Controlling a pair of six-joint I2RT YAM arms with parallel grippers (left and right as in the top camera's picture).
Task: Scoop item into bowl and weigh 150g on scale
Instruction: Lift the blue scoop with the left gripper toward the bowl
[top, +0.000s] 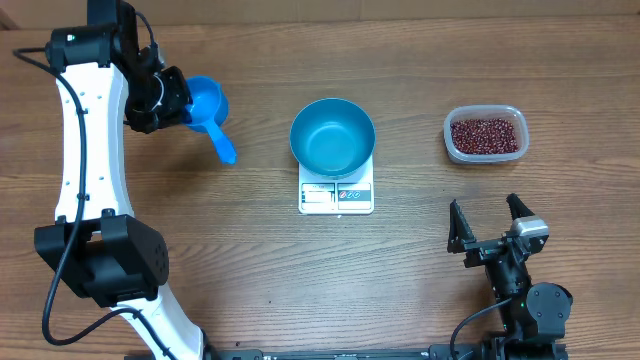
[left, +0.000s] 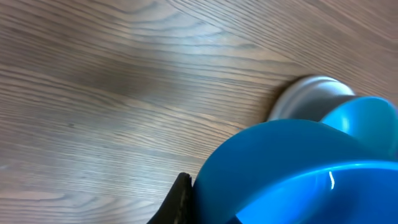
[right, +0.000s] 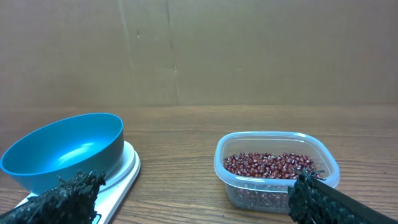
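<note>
The teal-blue bowl stands empty on the white scale at the table's middle. The dark red-brown beans lie in a clear plastic tub at the right. My left gripper, far left at the back, is shut on a small blue scoop whose handle points toward the front. In the left wrist view the scoop fills the lower right, against one black finger. My right gripper stands open near the front right, empty, facing the bowl, scale and beans.
Bare wooden tabletop lies between the scoop, the scale and the tub. A brown cardboard wall closes off the back. The left arm's white links run along the left side.
</note>
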